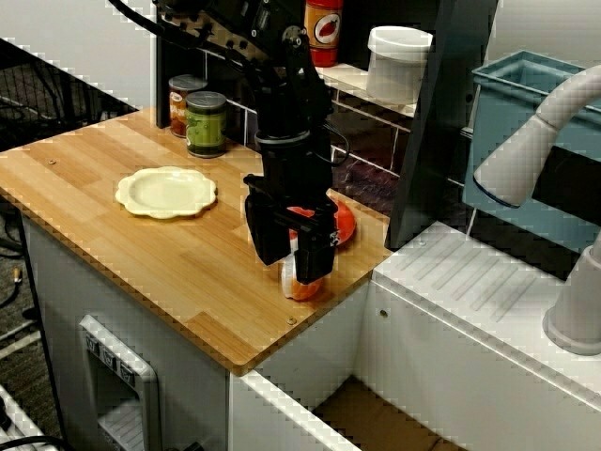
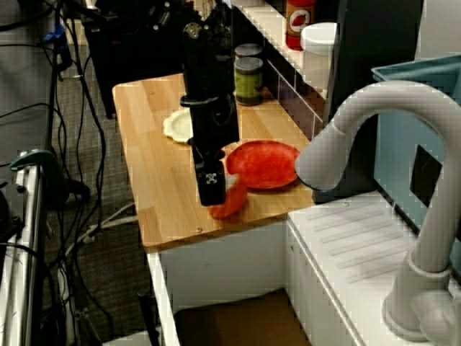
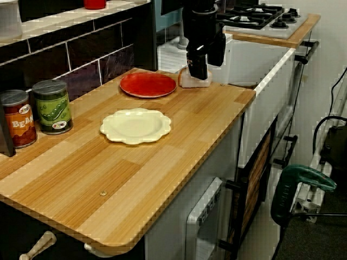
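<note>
Hiding most of orange-white sushi piece nr red plate [image 1: 345, 223], claw [image 1: 294, 258] astride it; clamped or loose unclear.

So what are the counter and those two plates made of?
The counter looks like matte wood or laminate, striped with plank grain. The red plate is glossy, likely plastic or glazed ceramic. The pale yellow plate, smooth with a scalloped rim, same guess.
</note>
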Robot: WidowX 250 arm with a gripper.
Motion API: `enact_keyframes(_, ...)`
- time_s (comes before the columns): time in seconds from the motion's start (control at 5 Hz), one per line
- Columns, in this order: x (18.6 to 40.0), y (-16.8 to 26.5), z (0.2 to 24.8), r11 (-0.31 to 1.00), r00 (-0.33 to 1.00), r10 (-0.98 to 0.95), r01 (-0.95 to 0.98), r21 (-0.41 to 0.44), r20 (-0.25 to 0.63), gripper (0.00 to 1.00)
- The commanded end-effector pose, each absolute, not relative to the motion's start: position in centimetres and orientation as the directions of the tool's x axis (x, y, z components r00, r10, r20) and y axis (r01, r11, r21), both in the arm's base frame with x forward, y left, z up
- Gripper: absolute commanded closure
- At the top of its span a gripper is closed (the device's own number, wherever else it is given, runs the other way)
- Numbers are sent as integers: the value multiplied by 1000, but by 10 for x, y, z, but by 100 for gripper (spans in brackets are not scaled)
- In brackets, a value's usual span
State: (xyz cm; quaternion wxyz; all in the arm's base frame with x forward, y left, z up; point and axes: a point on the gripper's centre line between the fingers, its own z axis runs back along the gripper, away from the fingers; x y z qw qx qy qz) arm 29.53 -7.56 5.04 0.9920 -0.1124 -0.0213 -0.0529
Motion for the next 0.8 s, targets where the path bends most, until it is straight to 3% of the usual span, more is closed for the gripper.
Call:
enact_keyframes(0.0, 298, -44, 68, 964, 993, -48, 75, -255, 110, 0)
enact_keyframes(0.6, 287, -30, 77, 957, 991, -22, 60, -285, 133, 0)
